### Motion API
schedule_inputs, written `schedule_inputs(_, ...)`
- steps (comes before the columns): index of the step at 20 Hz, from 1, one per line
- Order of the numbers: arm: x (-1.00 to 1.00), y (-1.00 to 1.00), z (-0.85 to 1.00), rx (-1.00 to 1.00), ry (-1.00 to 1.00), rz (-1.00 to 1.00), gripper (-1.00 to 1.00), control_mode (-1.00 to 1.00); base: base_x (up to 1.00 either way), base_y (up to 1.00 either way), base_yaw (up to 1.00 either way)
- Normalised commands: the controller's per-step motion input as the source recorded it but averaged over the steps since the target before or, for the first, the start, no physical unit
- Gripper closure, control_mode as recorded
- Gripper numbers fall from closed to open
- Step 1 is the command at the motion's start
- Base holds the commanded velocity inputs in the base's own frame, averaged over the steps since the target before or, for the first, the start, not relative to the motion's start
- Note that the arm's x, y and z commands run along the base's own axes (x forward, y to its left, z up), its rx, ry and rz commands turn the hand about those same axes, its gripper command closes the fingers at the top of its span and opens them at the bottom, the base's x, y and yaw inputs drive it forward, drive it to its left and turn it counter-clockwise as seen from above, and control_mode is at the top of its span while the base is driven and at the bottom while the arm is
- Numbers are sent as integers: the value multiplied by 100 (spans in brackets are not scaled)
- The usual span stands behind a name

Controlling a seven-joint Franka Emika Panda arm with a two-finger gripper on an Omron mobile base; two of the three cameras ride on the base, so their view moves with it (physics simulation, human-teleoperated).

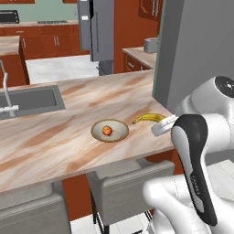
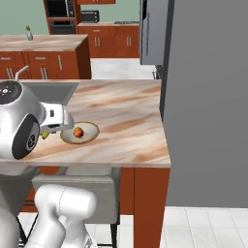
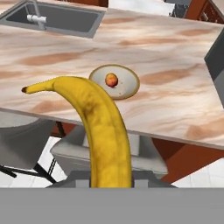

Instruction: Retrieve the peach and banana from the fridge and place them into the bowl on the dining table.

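Observation:
My gripper (image 1: 159,124) is shut on the banana (image 1: 148,118), a curved yellow fruit held above the dining table (image 1: 55,137) just right of the bowl (image 1: 109,131). In the hand view the banana (image 3: 103,131) rises from the gripper (image 3: 111,180) and its dark tip points left. The tan bowl (image 3: 127,85) lies beyond it, with the orange-red peach (image 3: 111,80) inside. From the right base view the peach (image 2: 77,131) sits in the bowl (image 2: 87,131), and a bit of the banana (image 2: 45,135) shows under the hand. The fridge door (image 1: 96,27) stands open at the back.
A sink (image 1: 27,100) with a faucet (image 1: 7,91) is set into the table's left end. Grey chairs (image 1: 130,180) stand along the near edge. A tall grey panel (image 1: 196,50) rises close on the right. Red-brown cabinets (image 2: 43,60) line the back.

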Motion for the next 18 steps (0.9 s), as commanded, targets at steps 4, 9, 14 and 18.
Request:
schedule_inputs(4, 76, 1, -6, 0, 8, 0, 100, -100, 0, 0, 0)
schedule_inputs(9, 64, 13, -19, 0, 1, 0, 100, -100, 0, 0, 0)
schedule_inputs(14, 56, 18, -28, 0, 0, -1, 100, -100, 0, 0, 0)
schedule_inputs(18, 59, 19, -36, 0, 0, 0, 100, -100, 0, 0, 0)
